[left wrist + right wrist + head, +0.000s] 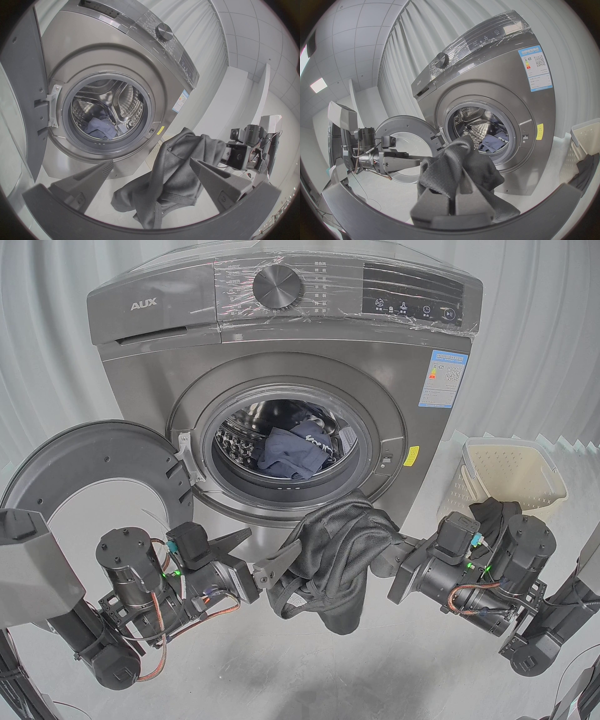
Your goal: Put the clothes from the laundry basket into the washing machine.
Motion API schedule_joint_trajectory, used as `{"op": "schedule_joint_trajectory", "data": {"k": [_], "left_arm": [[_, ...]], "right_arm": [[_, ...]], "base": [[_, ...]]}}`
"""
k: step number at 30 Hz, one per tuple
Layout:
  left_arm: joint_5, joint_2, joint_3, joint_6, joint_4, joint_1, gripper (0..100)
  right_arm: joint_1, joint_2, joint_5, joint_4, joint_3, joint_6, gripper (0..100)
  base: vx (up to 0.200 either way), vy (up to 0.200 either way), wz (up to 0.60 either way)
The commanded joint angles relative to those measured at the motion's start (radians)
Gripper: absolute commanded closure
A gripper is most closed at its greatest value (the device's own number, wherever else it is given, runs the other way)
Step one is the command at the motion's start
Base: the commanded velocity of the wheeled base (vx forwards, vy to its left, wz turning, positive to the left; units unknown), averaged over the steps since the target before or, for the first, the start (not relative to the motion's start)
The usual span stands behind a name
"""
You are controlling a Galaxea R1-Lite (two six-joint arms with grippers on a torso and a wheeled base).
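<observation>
Washing machine (250, 359): a grey front-loader at the far middle of the scene, with clear film over its control panel and a round dial (277, 287) on top.
Door (94, 459): swung fully open to the left and hanging from its hinge beside the opening.
Drum (237, 440): a dark blue garment (294, 449) lies inside, low and towards the right.
Dark grey garment (337, 552): this is the piece in play. It hangs in the air just in front of the machine, below the lower rim of the opening. Its top is bunched up and its loose folds droop towards the floor. It is outside the drum.
Right gripper (457, 190): near right, with its fingers pressed together and pinching the bunched top of the dark grey garment.
Left gripper (274, 540): near left, with its fingers spread wide and nothing between them. One fingertip is just beside the garment's left edge, and it cannot be told whether they touch.
Laundry basket (519, 471): a cream perforated plastic basket on the floor to the right of the machine.
Black cloth (494, 515): draped over the basket's near rim, behind the right arm.
Stickers: a blue-and-white label (444, 379) is on the machine's front at upper right, and a small yellow one (410, 455) is beside the opening.
</observation>
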Motion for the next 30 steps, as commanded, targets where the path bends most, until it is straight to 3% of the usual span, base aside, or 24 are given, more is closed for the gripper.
{"op": "schedule_joint_trajectory", "data": {"k": [1,5,16,17,30], "left_arm": [[-0.003,0.063,-0.037,0.012,0.001,0.003,0],[0.000,0.115,-0.102,0.015,0.001,0.004,0],[0.011,0.256,-0.237,0.064,0.001,0.014,0],[0.011,0.254,-0.238,0.064,0.001,0.012,100],[0.014,0.210,-0.220,0.067,-0.003,0.015,100]], "right_arm": [[0.001,-0.013,0.002,0.002,-0.003,-0.002,100],[0.003,-0.012,0.003,0.002,-0.005,-0.002,100],[0.023,-0.012,0.002,-0.003,-0.005,-0.002,100],[0.023,-0.012,0.002,-0.003,-0.005,-0.002,100],[0.021,-0.013,0.002,0.000,0.000,-0.002,100]], "base": [[0.000,0.000,0.00],[0.000,0.000,0.00],[0.000,0.000,0.00],[0.000,0.000,0.00],[0.000,0.000,0.00]]}}
